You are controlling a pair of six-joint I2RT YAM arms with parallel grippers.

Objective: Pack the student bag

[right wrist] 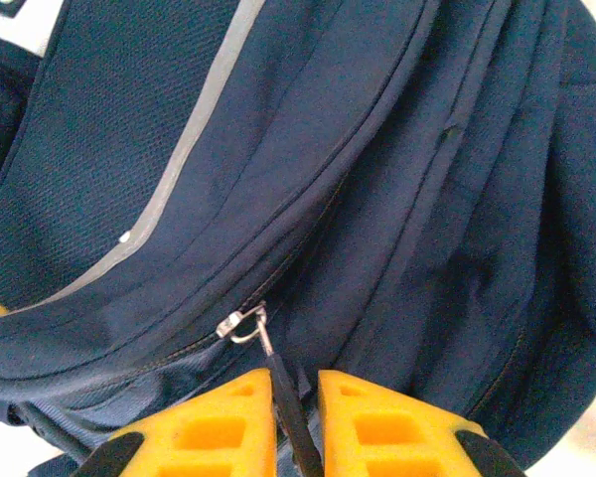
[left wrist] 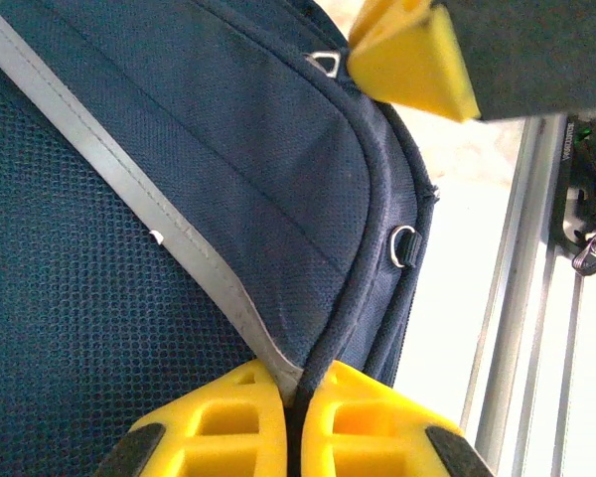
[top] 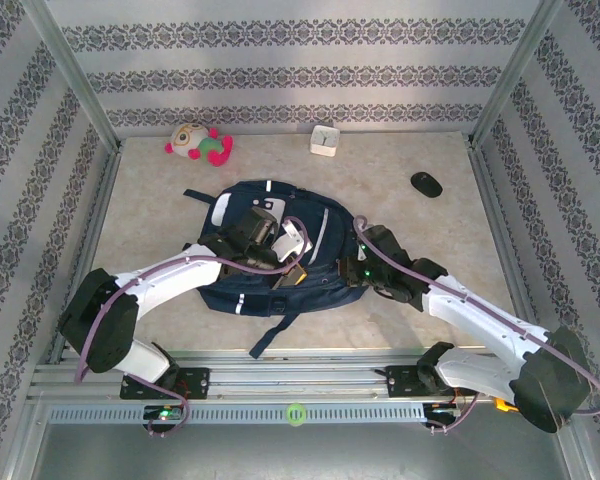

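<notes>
Right end effector (right wrist: pixel 296 386) part open around zipper pull (right wrist: pixel 266 344), left end effector (left wrist: pixel 299 386) clamped on student bag (left wrist: pixel 228 149) seam

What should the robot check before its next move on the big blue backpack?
1. Seam of the navy fabric student bag pinched by the left gripper: ok.
2. Dark zipper pull clamped in the right gripper: not ok, fingers still part open around it.
3. Bag lying flat on the beige table: ok.
4. Zip opened: not ok, no gap visible.
5. Pink-and-cream plush toy, white box, black oval object packed: not ok, all on the table beyond the bag.
</notes>
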